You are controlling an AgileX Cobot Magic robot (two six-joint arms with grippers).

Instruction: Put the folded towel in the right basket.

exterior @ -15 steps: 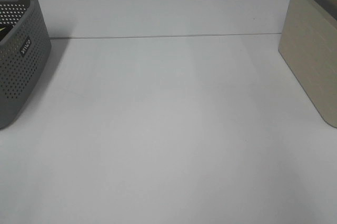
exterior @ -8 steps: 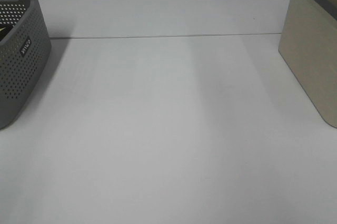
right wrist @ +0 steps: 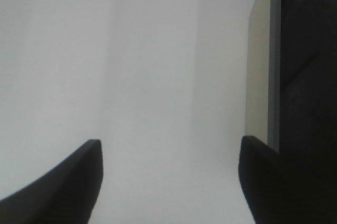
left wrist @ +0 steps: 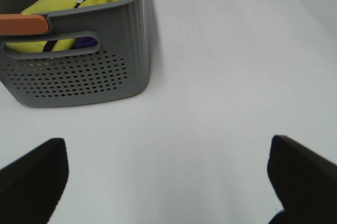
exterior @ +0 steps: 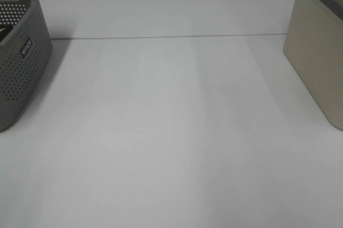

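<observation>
From the high exterior camera, the white table [exterior: 171, 131] fills nearly the whole view, with a thin seam running across it toward the far side. A grey perforated basket [exterior: 19, 62] stands at the left edge, cut off by the frame, and the beige right basket [exterior: 316, 62] with its dark rim stands at the right edge, also cut off; the two are well apart, and neither arm shows here. No folded towel can be made out in this view. In the left wrist view, the left pincer [left wrist: 168, 182] hangs over bare table, its two dark fingertips [left wrist: 34, 174] spread wide with nothing between them. Beyond it sits the grey basket, its slotted handle facing the camera, with an orange-brown strip [left wrist: 23, 24] along its rim. Inside lies a yellow cloth [left wrist: 68, 3] bunched up with something dark blue or purple beside it; whether this is the folded towel cannot be told. In the right wrist view, the right pincer [right wrist: 168, 182] is likewise wide and empty above the table, one fingertip [right wrist: 68, 176] on each side of the frame. The right basket's beige wall and grey rim stand just beside one fingertip, and its interior looks dark, its contents not discernible
</observation>
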